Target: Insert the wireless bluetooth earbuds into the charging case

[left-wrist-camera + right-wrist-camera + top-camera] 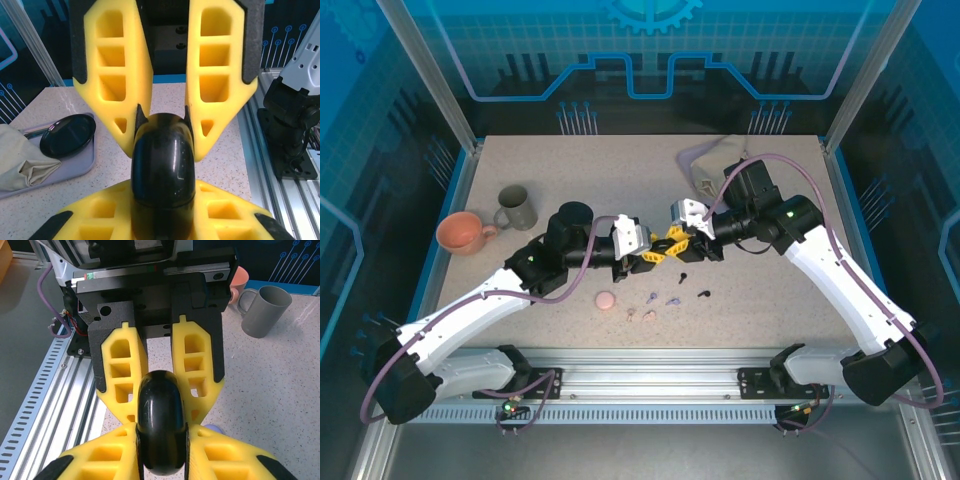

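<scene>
Black charging case (162, 170), closed, clenched between left gripper (655, 257) and right gripper (680, 245); earbuds (703, 293) lie loose on table (770, 300).

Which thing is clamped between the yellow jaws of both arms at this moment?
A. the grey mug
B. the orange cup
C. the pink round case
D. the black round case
D: in both wrist views the glossy black round case sits pinched between two pairs of yellow jaws, one pair closing on it from each end.
</scene>
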Robot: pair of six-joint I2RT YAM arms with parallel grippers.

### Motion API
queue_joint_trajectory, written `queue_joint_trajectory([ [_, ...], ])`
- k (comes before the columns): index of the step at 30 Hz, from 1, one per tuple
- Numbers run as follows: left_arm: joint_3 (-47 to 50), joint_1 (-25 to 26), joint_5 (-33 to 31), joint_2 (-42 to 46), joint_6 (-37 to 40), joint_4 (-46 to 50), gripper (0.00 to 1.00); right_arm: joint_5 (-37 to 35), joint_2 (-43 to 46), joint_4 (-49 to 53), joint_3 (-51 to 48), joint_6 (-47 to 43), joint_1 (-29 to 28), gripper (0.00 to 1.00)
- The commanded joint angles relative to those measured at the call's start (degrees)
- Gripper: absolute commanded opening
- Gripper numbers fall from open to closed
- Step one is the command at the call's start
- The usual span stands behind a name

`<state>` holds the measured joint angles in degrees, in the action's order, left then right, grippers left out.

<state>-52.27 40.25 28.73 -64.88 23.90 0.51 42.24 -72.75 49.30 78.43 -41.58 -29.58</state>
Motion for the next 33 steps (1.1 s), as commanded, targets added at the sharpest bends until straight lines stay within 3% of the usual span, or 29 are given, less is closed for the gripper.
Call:
queue_joint_trajectory([
  [1,0.06,0.20,-0.08,-0.10,-0.38,-2.01,0.12,0.68,-0.29,0.67,-0.30,0.86,0.06,0.30],
  [7,-0.68,0.26,-0.18,-0.71,0.28,-0.18,0.10,-1.18,0.59,-1.97,-0.74,2.35,0.06,0.50],
  [12,-0.86,0.22,-0.08,-0.78,0.36,0.51,0.09,-1.78,0.50,-3.37,-0.70,3.28,-0.04,0.57],
  [33,-0.82,0.46,-0.24,-0.68,1.12,2.20,0.08,-6.49,1.04,-5.84,1.28,5.98,2.52,0.57],
])
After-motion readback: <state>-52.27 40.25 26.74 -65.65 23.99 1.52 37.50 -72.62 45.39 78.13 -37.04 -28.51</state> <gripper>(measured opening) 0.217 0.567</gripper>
